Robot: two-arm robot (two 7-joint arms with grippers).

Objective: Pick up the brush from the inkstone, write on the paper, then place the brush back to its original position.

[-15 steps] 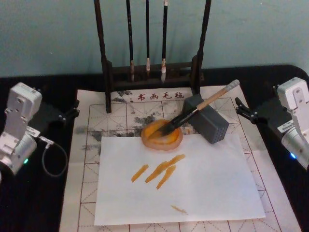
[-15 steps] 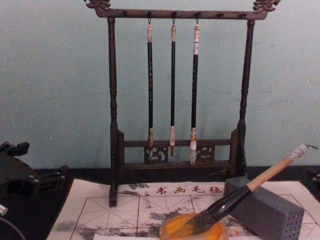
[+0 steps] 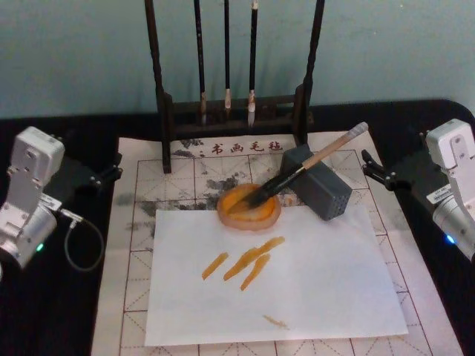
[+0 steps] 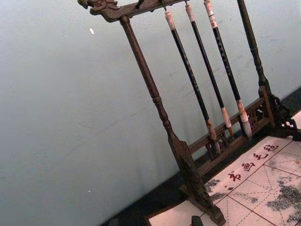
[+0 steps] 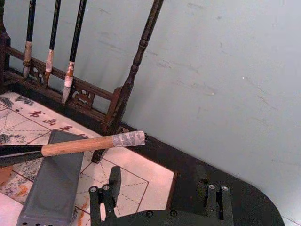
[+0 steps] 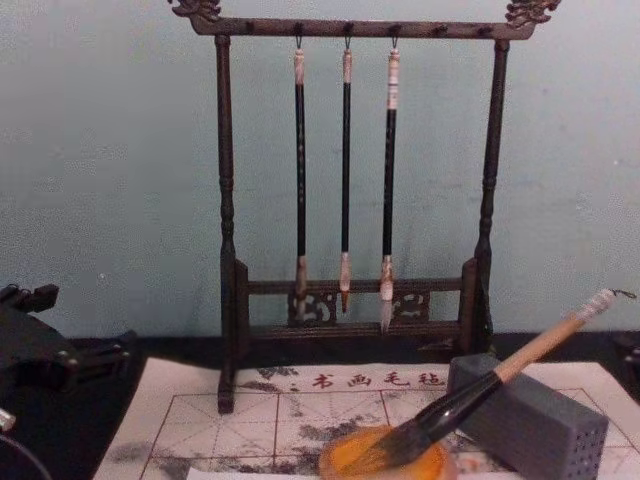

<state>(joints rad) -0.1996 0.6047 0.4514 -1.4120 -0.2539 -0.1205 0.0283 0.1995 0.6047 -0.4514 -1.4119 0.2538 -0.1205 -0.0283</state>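
Across the block (image 3: 326, 194) leans the brush (image 3: 312, 159), likely light, stiff, wet-tipped: take it mid-handle; right gripper (image 5: 160, 186) gapes empty, left gripper (image 3: 107, 174) likewise.

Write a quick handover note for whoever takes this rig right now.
The left gripper is parked at the left. The right gripper is open at the right. Neither holds anything.
The brush lies with its bristles in the inkstone, handle propped on the grey block.
The white sheet over the gridded paper bears orange strokes.
Writing and return look done; nothing seems left.
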